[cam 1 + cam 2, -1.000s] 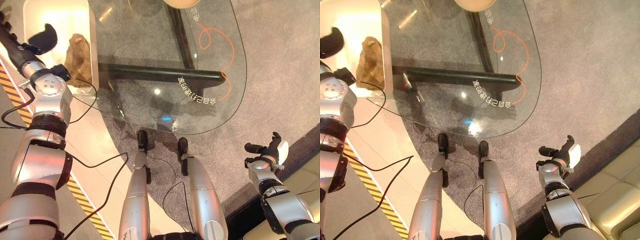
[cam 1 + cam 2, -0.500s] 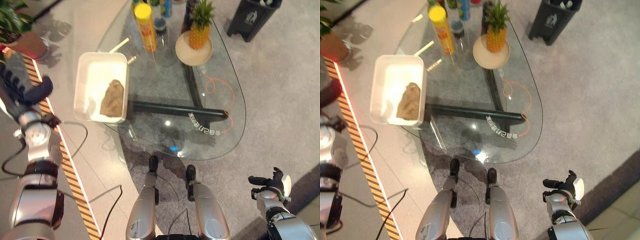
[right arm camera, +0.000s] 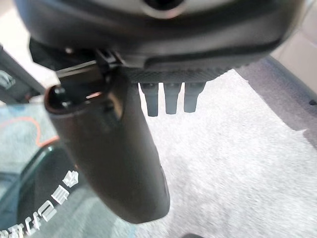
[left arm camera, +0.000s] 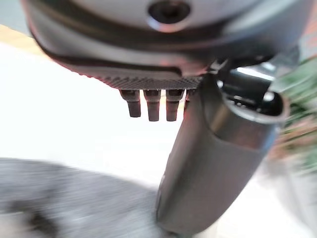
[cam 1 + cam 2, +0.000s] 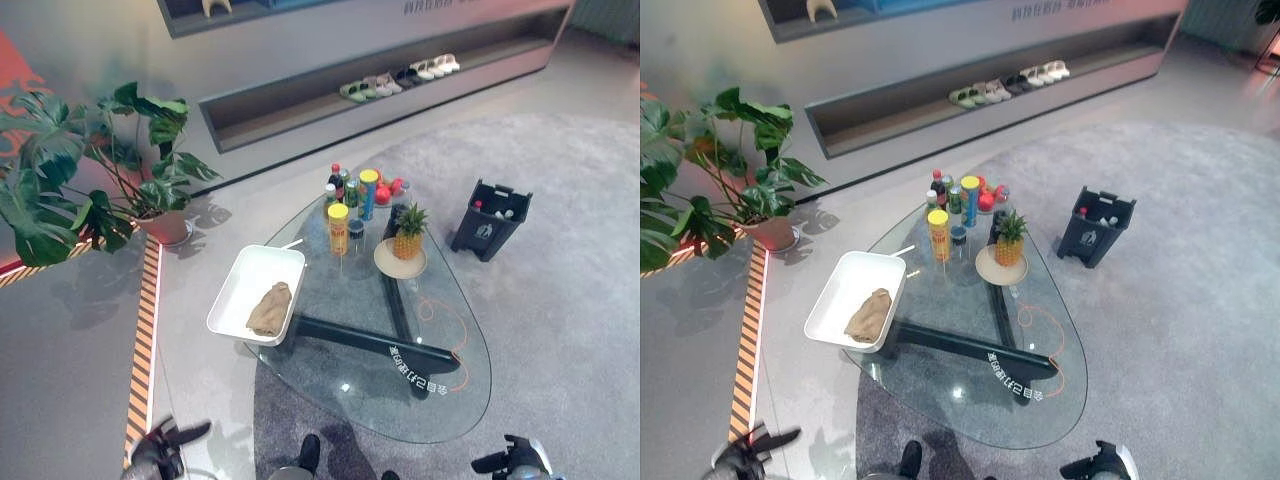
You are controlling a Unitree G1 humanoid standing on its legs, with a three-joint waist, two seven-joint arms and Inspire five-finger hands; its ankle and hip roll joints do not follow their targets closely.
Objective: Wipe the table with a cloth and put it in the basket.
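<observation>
1. Bright, even indoor light falls from overhead.
2. The glass table [image 5: 440, 400] carries one small glint near its 7 o'clock edge.
3. The plant [image 5: 60, 170] casts soft shadows on the floor [image 5: 90, 340] at its 3 o'clock.

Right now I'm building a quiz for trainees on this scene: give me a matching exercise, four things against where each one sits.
Things:
1. brown cloth
2. pineapple
3. dark bin
4. potted plant

Places:
A. on the carpet, right of the glass table
B. on a plate on the table
C. in the white basket
D. on the floor, left of the table

Pairs: 1-C, 2-B, 3-A, 4-D
</observation>
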